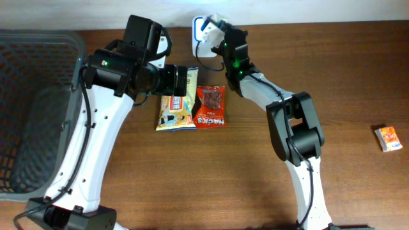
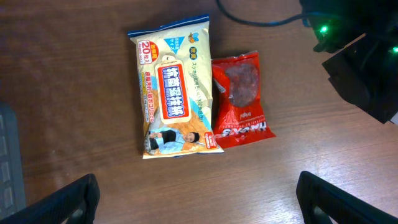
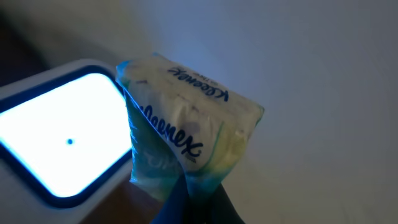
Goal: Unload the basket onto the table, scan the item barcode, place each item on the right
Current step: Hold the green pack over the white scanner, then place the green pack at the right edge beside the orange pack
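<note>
My right gripper (image 1: 222, 33) is shut on the bottom edge of a small Kleenex tissue pack (image 3: 186, 124), pinched between the dark fingers (image 3: 214, 205). The pack (image 1: 216, 23) hangs right beside the white scanner (image 1: 199, 32), whose window (image 3: 62, 137) glows bright. No barcode shows on the side of the pack I can see. My left gripper (image 2: 199, 199) is open and hovers above the table, with nothing between its fingers (image 2: 74, 199). Just beyond it lie a cream pack (image 2: 177, 102) and a red Hacks pack (image 2: 239, 102), flat and side by side.
A dark mesh basket (image 1: 38, 108) fills the left side of the table. A small orange box (image 1: 388, 138) lies at the far right. The right arm (image 2: 360, 62) reaches over the table behind the two packs (image 1: 192, 107).
</note>
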Robot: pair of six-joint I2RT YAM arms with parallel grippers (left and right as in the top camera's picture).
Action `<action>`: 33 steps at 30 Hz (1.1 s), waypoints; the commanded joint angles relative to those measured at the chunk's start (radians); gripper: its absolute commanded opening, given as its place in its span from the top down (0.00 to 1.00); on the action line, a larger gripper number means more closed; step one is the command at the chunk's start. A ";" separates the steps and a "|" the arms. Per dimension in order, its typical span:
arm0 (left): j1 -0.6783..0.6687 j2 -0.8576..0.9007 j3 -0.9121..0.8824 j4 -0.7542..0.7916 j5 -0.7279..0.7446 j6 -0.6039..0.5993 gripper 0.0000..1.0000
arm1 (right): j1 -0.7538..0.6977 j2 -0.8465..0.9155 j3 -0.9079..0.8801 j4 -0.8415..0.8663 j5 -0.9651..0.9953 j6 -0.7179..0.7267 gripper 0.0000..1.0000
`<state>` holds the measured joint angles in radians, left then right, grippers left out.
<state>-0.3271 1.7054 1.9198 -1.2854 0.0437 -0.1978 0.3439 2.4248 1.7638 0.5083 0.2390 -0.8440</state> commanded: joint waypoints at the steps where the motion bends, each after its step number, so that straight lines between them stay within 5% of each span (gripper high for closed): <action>1: 0.001 -0.011 0.003 0.002 -0.007 0.013 0.01 | -0.057 -0.048 0.084 -0.037 0.319 0.338 0.96; 7: 0.001 -0.011 0.003 0.002 -0.007 0.013 0.01 | -0.455 -0.328 0.084 -0.969 0.211 0.925 0.96; 9: 0.001 -0.011 0.003 0.002 -0.007 0.013 0.01 | -0.596 -0.325 0.082 -1.298 0.153 1.038 0.96; 12: 0.001 -0.011 0.003 0.002 -0.007 0.013 0.01 | -0.761 -0.317 0.061 -1.521 -0.039 1.044 0.96; 15: 0.001 -0.011 0.003 0.002 -0.007 0.013 0.01 | -0.903 -0.310 -0.011 -1.540 -0.049 1.044 0.96; 16: 0.001 -0.011 0.003 0.002 -0.007 0.013 0.01 | -0.925 -0.305 -0.019 -1.540 -0.051 1.045 0.74; 17: 0.001 -0.011 0.003 0.002 -0.007 0.013 0.01 | -0.948 -0.303 -0.029 -1.533 -0.065 1.044 0.01; 22: 0.001 -0.011 0.003 0.002 -0.007 0.013 0.01 | -0.950 -0.344 -0.028 -1.572 -0.248 1.034 0.01; 26: 0.001 -0.011 0.003 0.002 -0.007 0.013 0.01 | -0.806 -0.449 -0.018 -1.647 -0.744 0.802 0.01; 28: 0.001 -0.011 0.003 0.002 -0.007 0.013 0.01 | -0.684 -0.436 -0.050 -1.650 -0.808 0.743 0.01; 31: 0.001 -0.011 0.003 0.002 -0.007 0.013 0.01 | -0.445 -0.422 -0.156 -1.463 -0.808 0.773 0.03; 33: 0.001 -0.011 0.003 0.002 -0.007 0.013 0.01 | -0.279 -0.419 -0.229 -1.238 -0.806 0.919 0.07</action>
<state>-0.3271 1.7054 1.9194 -1.2850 0.0437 -0.1978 -0.0662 2.0041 1.6009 -0.9134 -0.5461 -0.0555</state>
